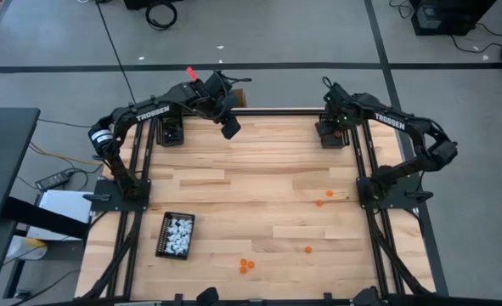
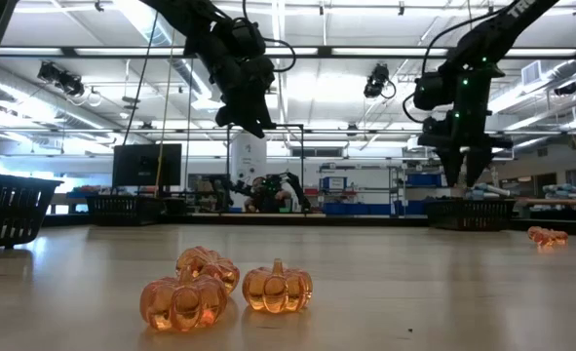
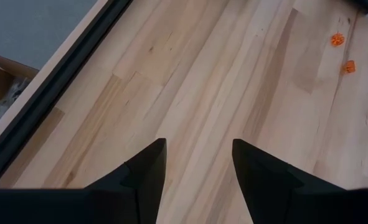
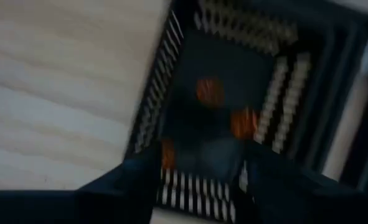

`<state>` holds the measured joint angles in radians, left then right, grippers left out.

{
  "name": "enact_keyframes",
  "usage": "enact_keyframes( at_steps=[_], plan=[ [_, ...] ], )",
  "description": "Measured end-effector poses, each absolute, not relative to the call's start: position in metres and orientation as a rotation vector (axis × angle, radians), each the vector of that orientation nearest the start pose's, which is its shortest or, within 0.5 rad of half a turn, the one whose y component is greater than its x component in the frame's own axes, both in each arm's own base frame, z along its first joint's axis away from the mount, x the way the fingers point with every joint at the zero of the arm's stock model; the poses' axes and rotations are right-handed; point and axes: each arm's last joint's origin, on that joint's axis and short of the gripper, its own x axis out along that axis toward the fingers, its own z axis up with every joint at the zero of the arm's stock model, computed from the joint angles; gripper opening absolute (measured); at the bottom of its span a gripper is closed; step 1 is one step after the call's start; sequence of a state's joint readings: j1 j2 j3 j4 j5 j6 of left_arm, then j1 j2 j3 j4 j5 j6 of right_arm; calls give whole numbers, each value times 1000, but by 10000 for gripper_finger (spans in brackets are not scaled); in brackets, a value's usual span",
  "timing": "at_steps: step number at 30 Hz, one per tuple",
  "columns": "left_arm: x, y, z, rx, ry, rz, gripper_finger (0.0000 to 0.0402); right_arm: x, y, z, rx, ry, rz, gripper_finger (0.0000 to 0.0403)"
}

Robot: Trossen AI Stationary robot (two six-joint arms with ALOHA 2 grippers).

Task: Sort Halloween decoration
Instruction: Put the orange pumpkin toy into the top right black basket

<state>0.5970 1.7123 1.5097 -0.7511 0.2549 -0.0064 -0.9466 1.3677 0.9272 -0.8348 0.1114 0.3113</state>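
Observation:
The Halloween decoration shows as small orange pumpkin trinkets. Three (image 2: 224,288) lie near the table's front edge, and others (image 1: 324,198) lie loose at mid right. White trinkets fill a black tray (image 1: 176,235) at the near left. My right gripper (image 4: 199,186) hangs open over a black slatted tray (image 1: 331,134) at the far right corner. Orange trinkets (image 4: 208,90) lie in that tray, and nothing shows between the fingers. My left gripper (image 3: 199,155) is open and empty, raised above bare wood near the far edge (image 1: 229,127).
Another black tray (image 1: 172,132) stands at the far left corner. One orange trinket (image 1: 308,250) lies alone toward the near right. Two orange trinkets (image 3: 342,53) show ahead of my left gripper. A black frame rail (image 1: 259,110) borders the table's far edge.

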Motion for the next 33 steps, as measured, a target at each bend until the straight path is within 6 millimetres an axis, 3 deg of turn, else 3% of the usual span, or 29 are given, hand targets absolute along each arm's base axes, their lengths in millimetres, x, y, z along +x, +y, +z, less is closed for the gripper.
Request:
enact_keyframes(
  at_steps=[5,9,12,19,27,33],
  plan=[
    [306,199,296,-393,874,313,194,134,-169,222,1015,1204,-1072,256],
    [306,198,296,-380,875,307,194,140,-130,231,998,1373,-994,250],
    [306,198,296,-378,876,306,194,145,-103,231,988,1399,-948,239],
    [308,200,298,-344,853,297,194,156,-52,205,1113,1369,-873,221],
    [311,201,300,-310,817,281,194,169,-23,167,1224,1273,-871,211],
    [311,201,300,-309,817,279,194,167,-17,149,1205,1299,-988,200]
  ],
)
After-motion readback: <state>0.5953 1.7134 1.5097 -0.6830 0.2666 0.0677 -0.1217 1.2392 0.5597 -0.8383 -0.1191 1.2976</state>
